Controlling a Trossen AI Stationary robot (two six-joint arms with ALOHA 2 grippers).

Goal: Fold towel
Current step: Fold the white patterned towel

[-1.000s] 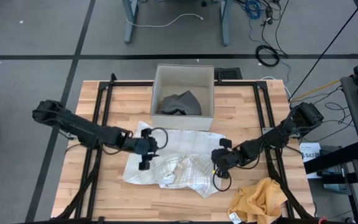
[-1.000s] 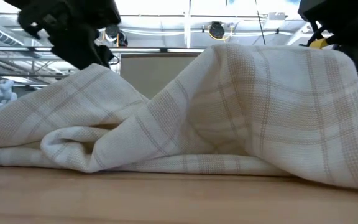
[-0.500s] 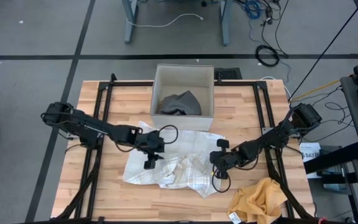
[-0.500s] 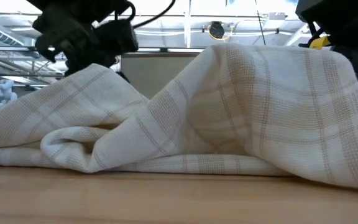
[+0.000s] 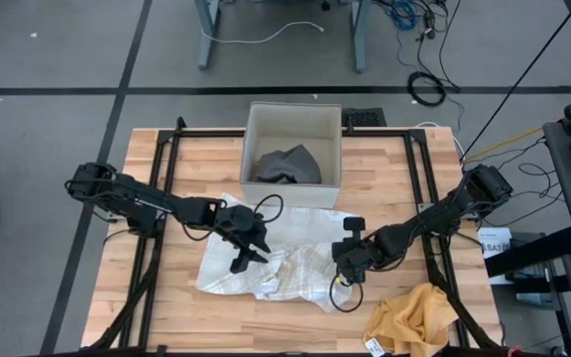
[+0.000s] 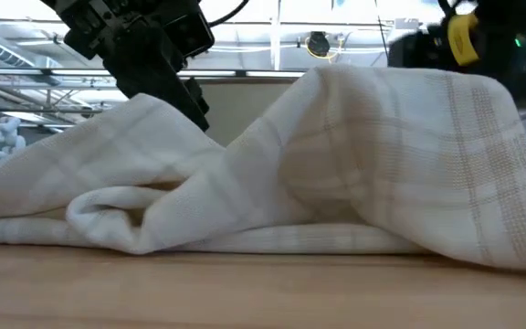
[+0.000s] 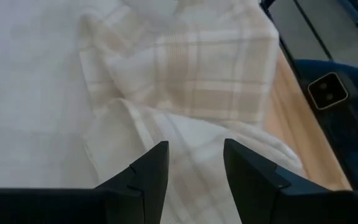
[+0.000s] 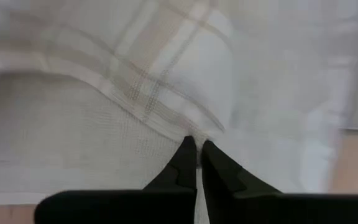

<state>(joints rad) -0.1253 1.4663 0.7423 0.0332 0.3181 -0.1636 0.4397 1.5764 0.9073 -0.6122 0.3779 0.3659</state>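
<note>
Nothing is folded yet: the towel [image 5: 276, 260] lies rumpled on the surface [image 5: 167, 307], right gripper [image 5: 337, 277] pinching its edge, left gripper [image 5: 246, 256] hovering with parted fingers.

Four cameras, one crumpled towel in all of them.

The high view looks straight down from far above, taking in the whole table [image 5: 167, 149], the box [image 5: 291, 124] at its far edge and both arms. The low view sits at tabletop height on the near edge, facing level toward the far side, so close that the towel [image 6: 318, 174] fills it. Each wrist view looks forward past its own fingers, very near the cloth: the left fingers [image 7: 148, 177] over the towel's middle, the right fingers [image 8: 182, 165] at a fold on its right side.
</note>
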